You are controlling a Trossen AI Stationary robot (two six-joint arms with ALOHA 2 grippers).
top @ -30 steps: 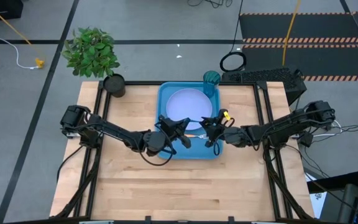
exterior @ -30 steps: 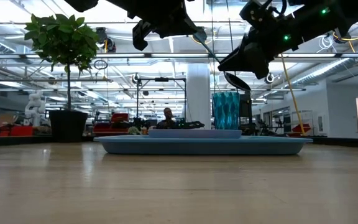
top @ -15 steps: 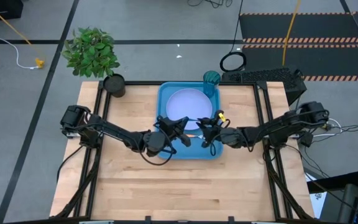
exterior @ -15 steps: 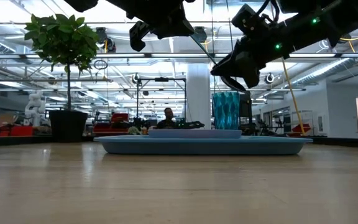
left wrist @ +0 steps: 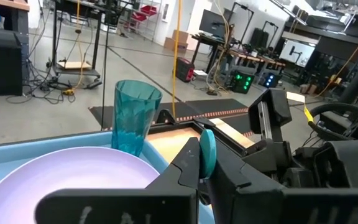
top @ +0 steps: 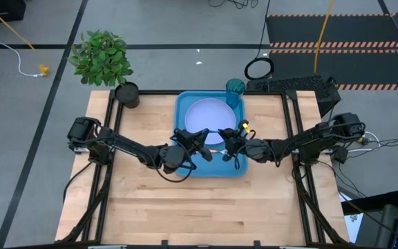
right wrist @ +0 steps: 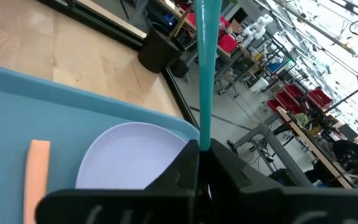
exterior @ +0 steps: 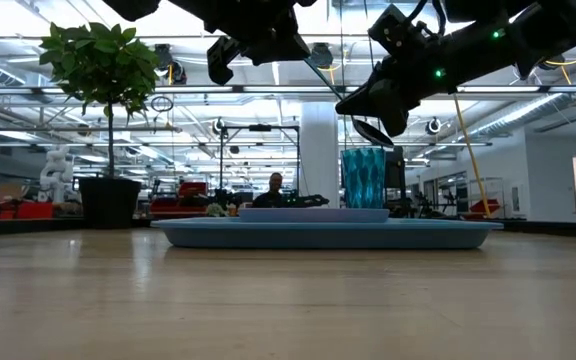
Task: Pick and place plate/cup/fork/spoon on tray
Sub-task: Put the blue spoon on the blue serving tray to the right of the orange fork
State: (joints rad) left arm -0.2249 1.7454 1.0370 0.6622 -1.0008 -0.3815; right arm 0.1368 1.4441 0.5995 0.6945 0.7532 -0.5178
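Observation:
The blue tray (top: pixel 184 149) lies mid-table with the lavender plate (top: pixel 204 115) flat inside it. The teal cup (top: pixel 235 88) stands upright at its far right corner. The fork's orange handle (right wrist: pixel 39 177) lies on the tray floor beside the plate. The spoon (exterior: pixel 372 130) hangs in the air above the tray's near part, its blue handle (right wrist: pixel 204 68) slanting up from the bowl. My left gripper (top: pixel 204 142) and my right gripper (top: pixel 226 144) face each other there, both shut on the spoon. My left gripper pinches the spoon's handle near its free end (left wrist: pixel 207 155) between its two fingers, coming from the table's left. That end stands up past the fingertips, and the spoon is clear of the tray. My right gripper pinches the handle lower down, toward the bowl (right wrist: pixel 203 138), between its two fingers, coming from the table's right. The handle runs on straight out past the fingertips. The bowl (exterior: pixel 372 130) hangs below the gripper, clear of the tray.
A potted plant (top: pixel 103 59) in a black pot (top: pixel 127 94) stands at the table's far left corner. Bare wood lies on the near half of the table (top: pixel 199 207) and on either side of the tray.
My right gripper has moved a little toward the table's left edge, closer to my left gripper, and has shut on the spoon's handle. My left gripper has kept its hold and stayed where it was. The spoon stays in the air above the tray.

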